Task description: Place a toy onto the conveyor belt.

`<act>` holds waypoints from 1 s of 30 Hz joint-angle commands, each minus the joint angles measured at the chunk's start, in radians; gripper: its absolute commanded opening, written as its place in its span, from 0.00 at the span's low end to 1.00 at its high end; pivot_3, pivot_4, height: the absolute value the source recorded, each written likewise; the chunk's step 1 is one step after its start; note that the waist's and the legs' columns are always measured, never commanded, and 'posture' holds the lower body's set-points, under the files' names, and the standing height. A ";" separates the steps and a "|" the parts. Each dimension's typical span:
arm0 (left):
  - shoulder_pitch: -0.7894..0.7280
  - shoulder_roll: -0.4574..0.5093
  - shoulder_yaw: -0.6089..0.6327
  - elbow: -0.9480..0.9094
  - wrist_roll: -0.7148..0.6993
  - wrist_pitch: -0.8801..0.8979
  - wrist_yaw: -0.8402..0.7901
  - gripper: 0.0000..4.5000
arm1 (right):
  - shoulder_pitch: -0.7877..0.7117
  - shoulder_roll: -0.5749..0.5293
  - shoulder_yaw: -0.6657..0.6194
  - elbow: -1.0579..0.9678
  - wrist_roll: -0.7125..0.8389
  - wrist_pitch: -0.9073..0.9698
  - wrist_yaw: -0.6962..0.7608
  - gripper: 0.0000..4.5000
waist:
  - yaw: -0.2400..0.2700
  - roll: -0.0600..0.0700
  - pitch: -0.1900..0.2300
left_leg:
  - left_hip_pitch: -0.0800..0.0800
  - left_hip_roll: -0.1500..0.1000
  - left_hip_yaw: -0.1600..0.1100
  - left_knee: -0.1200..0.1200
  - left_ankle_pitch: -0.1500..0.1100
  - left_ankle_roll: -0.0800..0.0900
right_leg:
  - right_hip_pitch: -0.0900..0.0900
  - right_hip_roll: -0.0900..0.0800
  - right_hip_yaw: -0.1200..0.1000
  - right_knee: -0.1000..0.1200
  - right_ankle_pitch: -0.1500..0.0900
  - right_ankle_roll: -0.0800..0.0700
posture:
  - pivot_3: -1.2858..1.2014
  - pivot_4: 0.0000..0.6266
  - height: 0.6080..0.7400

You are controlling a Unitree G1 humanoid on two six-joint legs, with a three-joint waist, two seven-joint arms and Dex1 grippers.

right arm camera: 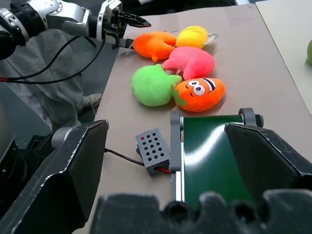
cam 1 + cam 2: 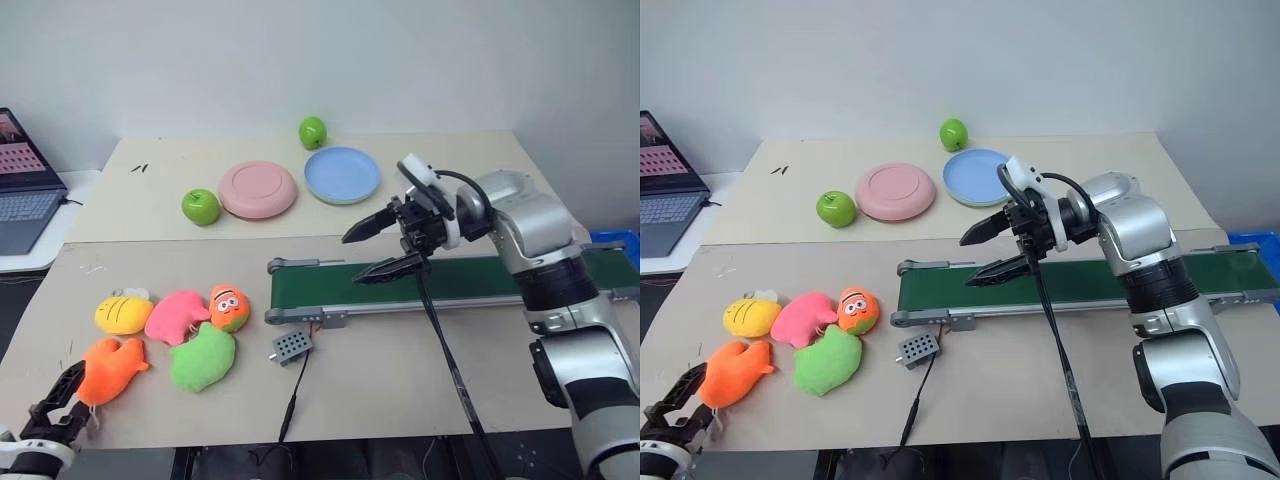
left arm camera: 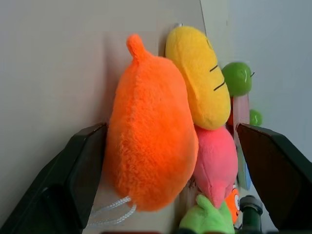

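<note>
The toy [image 2: 113, 367], a flat orange fish plush, lies on the near-left part of the table [image 2: 400, 380], at the near end of a cluster of plush toys and well apart from the belt [image 2: 450, 282]. The left gripper [image 2: 58, 402] sits low at the table's near-left edge with its fingers spread wide, their tips just beside the toy's near end; in the left wrist view the toy [image 3: 151, 146] fills the gap between the two fingers [image 3: 83, 165], close to one of them, and is not clamped. Behind the toy lie a yellow plush [image 2: 123, 313] and a pink plush [image 2: 177, 316], with a green plush [image 2: 203, 359] to its right and a small round orange ball plush [image 2: 229, 307] (the one with white stripes and big eyes) nearest the belt. The belt runs left to right across the middle of the table, and a small grey box [image 2: 291, 346] lies just in front of its left end, wired to it. The right gripper [image 2: 385, 247] hangs above the belt's left half, pointing toward the robot's left, fingers apart and empty. On the far table stand a pink plate [image 2: 258, 189] and a blue plate [image 2: 342, 175] side by side, a green apple [image 2: 200, 207] left of the pink plate and another apple [image 2: 313, 132] behind the blue one. A laptop [image 2: 25, 185] sits open at the far left.
</note>
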 commanded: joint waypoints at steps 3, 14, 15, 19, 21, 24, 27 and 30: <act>0.009 -0.042 -0.045 0.084 0.048 -0.056 0.023 0.84 | -0.001 -0.019 -0.029 -0.055 0.010 0.017 -0.007 1.00 | 0.003 0.003 -0.002 | 0.002 0.000 0.001 -0.001 0.000 0.000 | 0.001 0.000 0.000 0.000 0.000 0.000 | 0.52 0.24 1.00; 0.005 -0.062 -0.035 0.036 -0.033 -0.107 -0.014 0.02 | -0.008 -0.020 -0.027 -0.053 0.003 0.011 -0.023 1.00 | 0.006 0.004 -0.002 | 0.006 0.001 0.005 -0.002 -0.001 0.001 | 0.002 -0.001 0.001 0.000 0.000 0.000 | 0.52 0.24 1.00; 0.007 -0.068 -0.024 0.005 -0.059 -0.115 -0.016 0.02 | -0.009 -0.019 -0.025 -0.051 0.002 0.009 -0.023 1.00 | 0.006 0.004 -0.002 | 0.005 0.001 0.005 -0.002 -0.001 0.001 | 0.002 -0.001 0.001 0.000 0.000 0.000 | 0.52 0.24 1.00; 0.032 -0.085 0.010 -0.151 -0.174 -0.140 -0.037 0.02 | -0.013 -0.015 -0.020 -0.044 -0.004 0.003 -0.020 1.00 | 0.005 0.001 -0.002 | 0.005 0.001 0.005 -0.002 -0.001 0.001 | 0.002 -0.001 0.001 0.000 0.000 0.000 | 0.52 0.24 1.00; 0.060 -0.100 0.025 -0.244 -0.228 -0.163 -0.071 0.02 | -0.017 -0.013 -0.019 -0.039 -0.007 0.001 -0.018 1.00 | 0.005 0.000 -0.002 | 0.005 0.002 0.005 -0.001 -0.002 0.001 | 0.002 0.000 0.001 0.000 0.000 0.000 | 0.52 0.24 1.00; 0.060 -0.098 0.018 -0.364 -0.266 -0.222 -0.076 0.02 | -0.020 -0.013 -0.018 -0.027 -0.014 -0.006 -0.012 1.00 | 0.004 0.000 -0.001 | 0.005 0.003 0.008 -0.002 -0.003 0.001 | 0.002 0.000 0.001 -0.001 0.000 0.000 | 0.52 0.24 1.00; 0.015 -0.071 -0.019 -0.446 -0.298 -0.270 -0.033 0.02 | -0.024 -0.011 -0.016 -0.014 -0.020 -0.013 -0.009 1.00 | 0.007 0.000 -0.001 | 0.005 0.004 0.009 -0.001 -0.003 0.001 | 0.002 0.001 0.001 -0.001 0.000 0.000 | 0.52 0.24 1.00; -0.203 0.045 -0.153 -0.577 -0.174 -0.336 0.077 0.02 | -0.040 -0.002 -0.016 0.014 -0.032 -0.026 -0.013 1.00 | 0.021 -0.001 -0.001 | 0.005 0.005 0.009 -0.001 -0.003 0.001 | 0.003 0.002 0.001 -0.001 0.001 -0.001 | 0.52 0.24 1.00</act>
